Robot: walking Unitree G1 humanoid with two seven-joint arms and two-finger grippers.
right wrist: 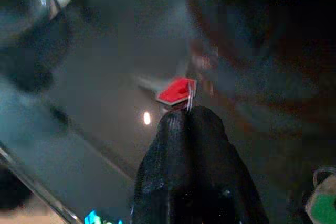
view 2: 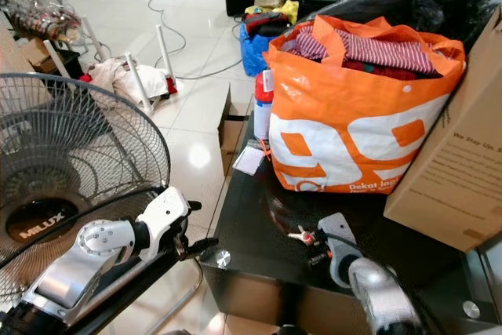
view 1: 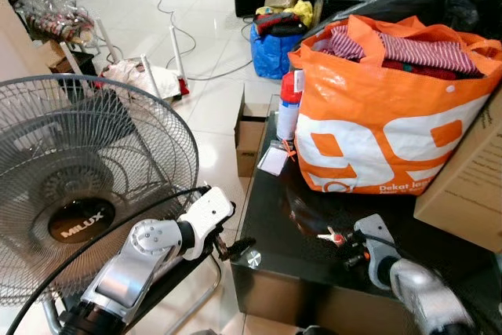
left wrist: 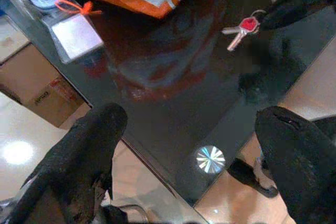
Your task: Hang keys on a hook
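Note:
A bunch of keys (view 1: 332, 236) with a red head hangs from my right gripper just above the black glass table (view 1: 271, 209), in front of the orange bag. My right gripper (right wrist: 185, 115) is low over the table with its tips at the keys (right wrist: 177, 91); its fingers are pressed together on the thin key ring. My left gripper (left wrist: 191, 115) hangs open over the table's front left corner, well short of the keys (left wrist: 241, 28), with nothing between its fingers (left wrist: 89, 145).
A full orange shopping bag (view 1: 376, 131) stands on the table behind the keys, with a cardboard box (view 1: 471, 178) to its right. A spray bottle (view 1: 290, 103) and a tag card (view 1: 274, 160) sit at the table's left edge. A large fan (view 1: 78, 186) stands left of the left arm.

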